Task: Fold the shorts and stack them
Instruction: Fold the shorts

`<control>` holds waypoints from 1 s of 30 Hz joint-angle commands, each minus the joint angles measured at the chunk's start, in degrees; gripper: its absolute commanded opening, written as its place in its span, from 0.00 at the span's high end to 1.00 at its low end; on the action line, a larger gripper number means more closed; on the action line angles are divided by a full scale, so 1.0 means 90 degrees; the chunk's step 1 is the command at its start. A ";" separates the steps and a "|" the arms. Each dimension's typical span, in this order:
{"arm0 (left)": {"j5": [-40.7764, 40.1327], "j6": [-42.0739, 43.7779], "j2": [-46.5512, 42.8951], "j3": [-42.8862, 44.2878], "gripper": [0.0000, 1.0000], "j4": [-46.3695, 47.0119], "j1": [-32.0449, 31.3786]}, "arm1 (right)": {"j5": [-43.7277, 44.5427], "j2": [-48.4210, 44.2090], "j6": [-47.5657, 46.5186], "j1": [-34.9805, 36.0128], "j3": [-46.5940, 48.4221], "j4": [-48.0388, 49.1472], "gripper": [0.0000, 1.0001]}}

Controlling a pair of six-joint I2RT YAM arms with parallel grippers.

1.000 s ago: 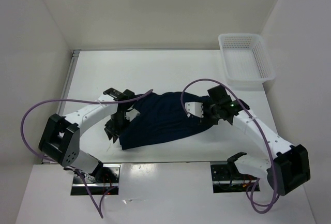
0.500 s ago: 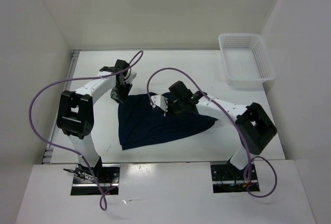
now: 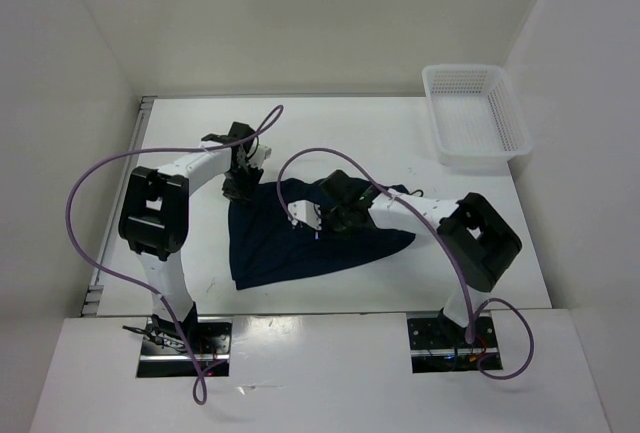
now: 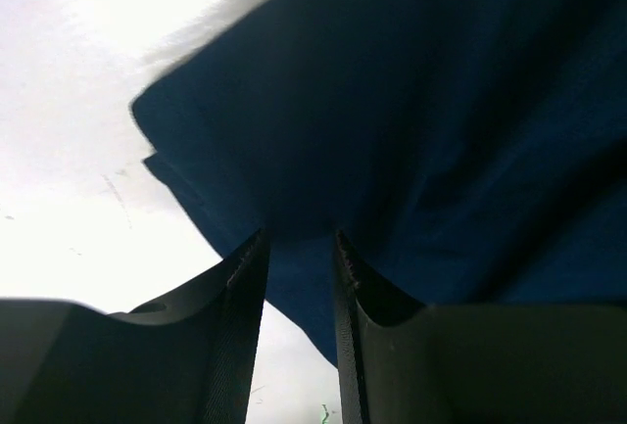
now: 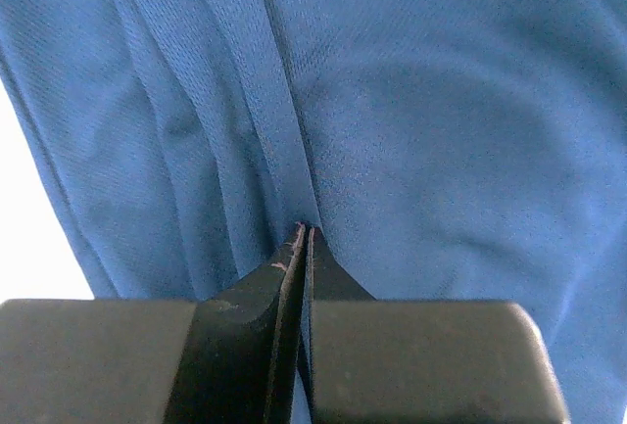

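The dark navy shorts (image 3: 330,243) lie crumpled on the white table in the top view. My left gripper (image 3: 238,185) sits at their far left corner. In the left wrist view its fingers (image 4: 245,282) stand a little apart, and the fabric edge (image 4: 294,287) lies on the table beneath them. My right gripper (image 3: 318,221) rests over the middle of the shorts. In the right wrist view its jaws (image 5: 305,228) are pressed together, and a thin ridge of blue fabric (image 5: 284,140) puckers into the tips.
A white mesh basket (image 3: 478,156) stands at the table's far right corner. Purple cables (image 3: 100,183) loop off both arms. The white walls close in on the left, back and right.
The right gripper has closed on a fold of fabric at the shorts' middle. The left gripper went from the shorts' near left edge to their far left corner.
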 commanded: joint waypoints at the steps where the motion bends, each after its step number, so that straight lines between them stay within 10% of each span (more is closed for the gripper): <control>1: 0.0352 0.0023 -0.0161 -0.0184 0.60 0.0011 -0.0017 | 0.0183 0.0272 -0.0212 0.0127 -0.0026 0.0068 0.93; 30: -0.0243 0.0023 0.0786 -0.0370 0.64 0.0069 0.0296 | 0.0896 -0.0917 -0.1043 0.0986 -0.1080 -0.1163 1.00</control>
